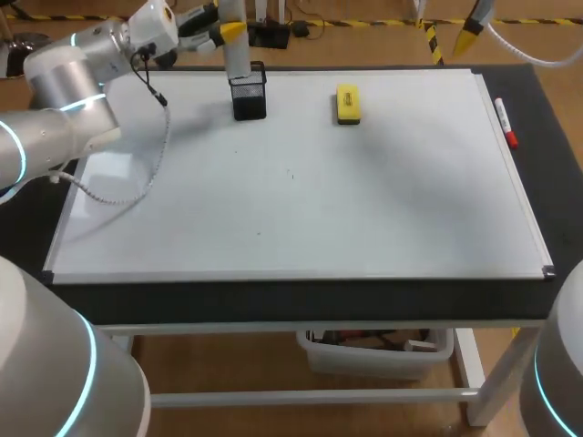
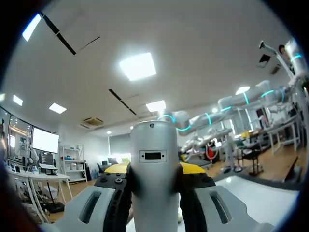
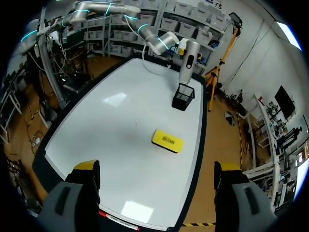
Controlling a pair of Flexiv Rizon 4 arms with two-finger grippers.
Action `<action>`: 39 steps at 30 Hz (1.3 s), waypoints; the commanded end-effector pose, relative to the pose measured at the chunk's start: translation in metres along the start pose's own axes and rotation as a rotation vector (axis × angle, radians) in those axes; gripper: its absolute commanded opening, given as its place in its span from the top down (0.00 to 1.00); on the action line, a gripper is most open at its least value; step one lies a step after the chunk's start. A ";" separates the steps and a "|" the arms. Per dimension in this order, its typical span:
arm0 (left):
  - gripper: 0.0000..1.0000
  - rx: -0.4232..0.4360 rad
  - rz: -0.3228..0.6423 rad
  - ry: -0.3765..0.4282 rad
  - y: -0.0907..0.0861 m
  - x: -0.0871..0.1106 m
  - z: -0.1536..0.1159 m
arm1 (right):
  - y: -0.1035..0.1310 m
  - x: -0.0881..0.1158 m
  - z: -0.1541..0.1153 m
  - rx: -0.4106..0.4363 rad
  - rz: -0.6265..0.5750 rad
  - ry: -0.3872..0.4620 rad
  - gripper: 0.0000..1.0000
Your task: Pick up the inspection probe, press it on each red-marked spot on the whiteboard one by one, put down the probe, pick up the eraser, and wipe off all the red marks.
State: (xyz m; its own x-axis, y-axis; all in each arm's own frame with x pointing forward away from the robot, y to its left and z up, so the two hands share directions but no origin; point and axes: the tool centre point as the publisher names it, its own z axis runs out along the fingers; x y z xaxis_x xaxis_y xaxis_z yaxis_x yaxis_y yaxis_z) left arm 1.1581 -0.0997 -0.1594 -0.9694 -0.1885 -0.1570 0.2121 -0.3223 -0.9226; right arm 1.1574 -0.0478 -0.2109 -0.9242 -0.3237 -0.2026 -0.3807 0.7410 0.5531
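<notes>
Probe [image 2: 153,164]: closest thing in the left wrist view. Gray cylinder, upright, small dark slot on its face.
Left gripper [image 2: 154,170]: clamped on the probe, with one yellow-tipped finger [image 2: 115,168] pressed against each side.

Head view
Whiteboard [image 1: 301,209]: flat, covers most of the dark table [image 1: 301,300].
Left arm [image 1: 73,91]: comes in from the left and ends over the board's far left part. Its gripper grips the probe near the top, probe upright.
Holder [image 1: 249,96]: black mesh cup standing on the board at the far left. The probe's lower end sits at its rim (can't tell whether the tip is inside).
Eraser [image 1: 348,103]: yellow, lying flat on the board to the right of the holder, well apart from it and from both grippers.
Marker [image 1: 506,123]: red cap, lies along the board's right edge.

Right wrist view
Right gripper [image 3: 157,166]: released, fingers spread wide, hanging above the board near its edge.
Eraser: ahead of the right gripper, on the board, not touched.
Holder: farther ahead, beyond the eraser. The probe stands over it in the left gripper's grasp (same doubt about the tip).
Marker: under the right gripper, at the board's edge.
</notes>
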 end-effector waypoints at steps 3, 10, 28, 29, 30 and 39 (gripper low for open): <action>1.00 0.024 -0.007 0.139 0.014 -0.013 0.005 | -0.001 -0.002 -0.002 0.001 -0.001 0.007 0.00; 1.00 0.013 -0.015 0.151 0.024 -0.018 0.011 | -0.001 -0.002 -0.002 0.001 -0.001 0.007 0.00; 1.00 -0.032 -0.030 0.147 0.045 -0.019 0.013 | -0.001 -0.002 -0.002 0.001 -0.001 0.007 0.00; 1.00 -0.036 -0.033 0.146 0.047 -0.018 0.012 | -0.001 -0.002 -0.002 0.001 -0.001 0.007 0.00; 1.00 -0.038 -0.034 0.145 0.049 -0.018 0.012 | -0.001 -0.002 -0.002 0.001 -0.001 0.007 0.00; 1.00 -0.035 -0.031 0.126 0.064 -0.020 0.004 | -0.001 -0.002 -0.002 0.001 -0.001 0.007 0.00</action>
State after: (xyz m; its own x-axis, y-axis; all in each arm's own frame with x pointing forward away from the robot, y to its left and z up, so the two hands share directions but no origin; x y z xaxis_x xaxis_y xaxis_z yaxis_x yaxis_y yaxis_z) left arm 1.1830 -0.1198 -0.2070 -0.9817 -0.1163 -0.1509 0.1778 -0.2753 -0.9448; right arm 1.1578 -0.0478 -0.2111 -0.9242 -0.3240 -0.2022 -0.3807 0.7407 0.5536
